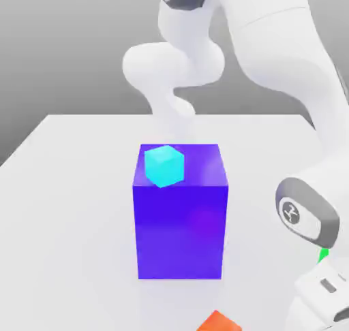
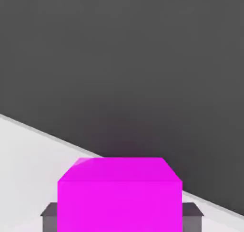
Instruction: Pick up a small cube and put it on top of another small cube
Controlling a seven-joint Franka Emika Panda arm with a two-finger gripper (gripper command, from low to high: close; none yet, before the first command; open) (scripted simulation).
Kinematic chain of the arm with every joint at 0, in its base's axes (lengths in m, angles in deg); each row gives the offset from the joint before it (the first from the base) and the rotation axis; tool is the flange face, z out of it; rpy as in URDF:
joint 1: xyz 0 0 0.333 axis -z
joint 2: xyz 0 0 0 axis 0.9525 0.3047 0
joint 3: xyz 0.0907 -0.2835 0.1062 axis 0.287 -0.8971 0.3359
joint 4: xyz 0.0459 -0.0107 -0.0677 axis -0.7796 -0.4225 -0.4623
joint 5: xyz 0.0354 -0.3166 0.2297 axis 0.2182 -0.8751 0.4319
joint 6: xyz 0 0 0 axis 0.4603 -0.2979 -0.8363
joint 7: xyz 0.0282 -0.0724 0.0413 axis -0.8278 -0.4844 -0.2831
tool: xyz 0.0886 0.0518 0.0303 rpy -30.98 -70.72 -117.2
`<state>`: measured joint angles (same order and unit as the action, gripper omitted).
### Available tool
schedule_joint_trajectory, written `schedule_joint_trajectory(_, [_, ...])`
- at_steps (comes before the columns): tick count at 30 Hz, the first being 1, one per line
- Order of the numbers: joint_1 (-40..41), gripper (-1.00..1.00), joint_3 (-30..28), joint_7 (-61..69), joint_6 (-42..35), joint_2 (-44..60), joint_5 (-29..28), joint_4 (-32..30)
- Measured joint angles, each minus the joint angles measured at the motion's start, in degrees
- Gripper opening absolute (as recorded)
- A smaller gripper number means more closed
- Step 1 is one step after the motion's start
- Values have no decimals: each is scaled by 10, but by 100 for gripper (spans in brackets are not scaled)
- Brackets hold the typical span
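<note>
Hand view: two grey fingers, one at each side face of a magenta cube, are pressed against it, so the gripper is clamped on that cube. The cube's top face and the face toward the camera are both visible; its edges run level between the fingers. Behind the cube lies a pale table surface, whose far edge runs as a slanted line across the picture, with a dark grey backdrop beyond it.

Exterior view: the white arm rises from its base at the far edge of the white table, arches overhead and descends along the exterior view's right, where a grey-ringed joint sits above a white hand section near the lower corner. A sliver of green shows just beside that joint; what it belongs to cannot be told.

At the centre of the table stands a large blue-violet block, upright and much taller than the small cubes. A small cyan cube rests on its top face, toward the corner on the exterior view's left, turned slightly relative to the block's edges. An orange cube lies on the table in front of the block, cut off by the lower frame edge, well apart from the cyan cube
</note>
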<state>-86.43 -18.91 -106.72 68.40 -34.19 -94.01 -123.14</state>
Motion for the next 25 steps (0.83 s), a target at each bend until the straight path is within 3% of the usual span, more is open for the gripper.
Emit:
schedule_joint_trajectory(6, [11, -100, 19, 16, -48, -68, 22, -20])
schedule_joint_trajectory(17, [-40, -100, 135, 73, -28, -267, 62, -237])
schedule_joint_trajectory(22, [-76, -100, 99, 20, 47, -195, -14, -248])
schedule_joint_trajectory(23, [-81, 100, 92, 14, 56, -185, -23, -247])
schedule_joint_trajectory(25, [-81, 100, 92, 14, 56, -185, -23, -247])
